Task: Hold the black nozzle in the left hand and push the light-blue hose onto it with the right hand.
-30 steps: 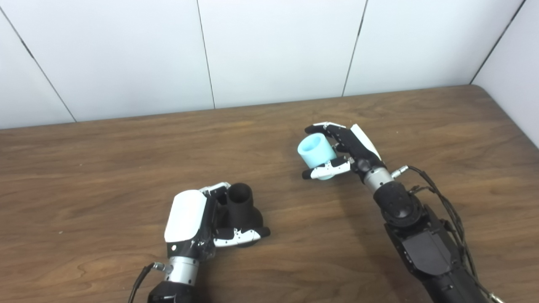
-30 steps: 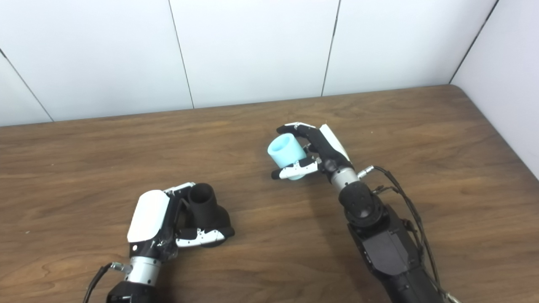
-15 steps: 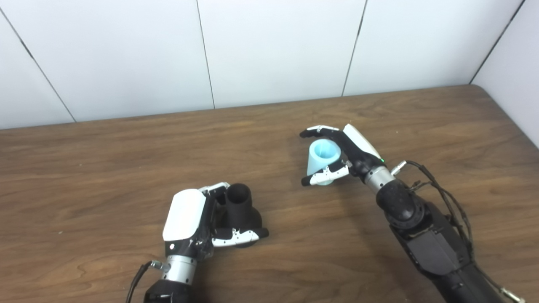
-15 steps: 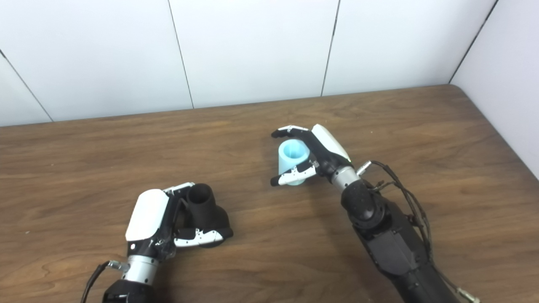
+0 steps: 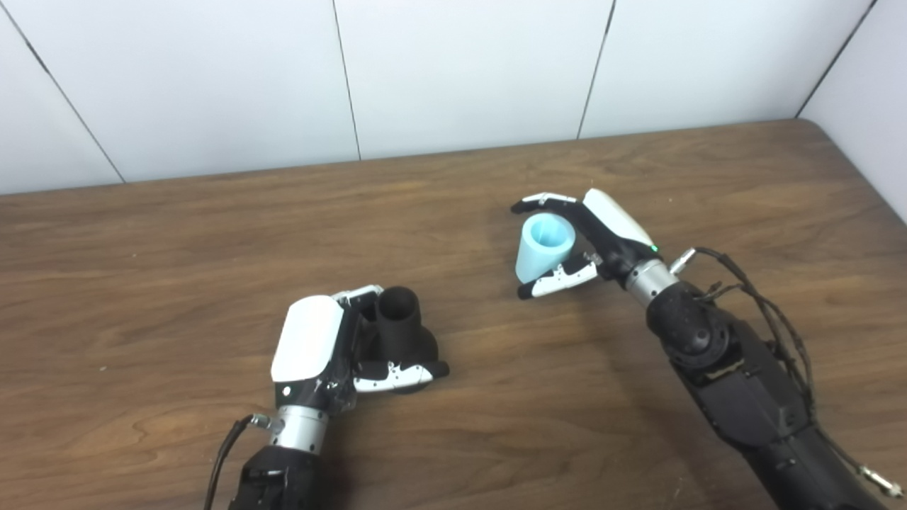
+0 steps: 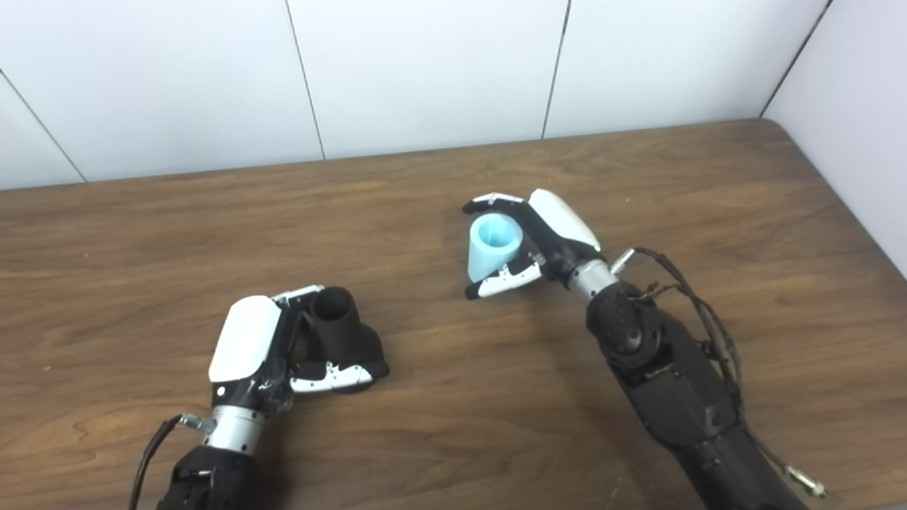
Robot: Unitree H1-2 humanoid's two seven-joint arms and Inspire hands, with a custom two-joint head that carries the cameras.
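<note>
Fingers (image 5: 368, 301) of left hand (image 5: 319, 354) were wrapped round black nozzle (image 5: 400, 329), thumb across its flared base; nozzle stood on counter (image 5: 142, 283), open mouth up, in near-left area. Farther right, well apart, right hand (image 5: 592, 241) was curled round light-blue hose (image 5: 542, 248), fingers over far side, thumb under near side; hose short, tilted, open end up toward camera, lower end at counter. White panelled wall (image 5: 460, 71) stood behind.
</note>
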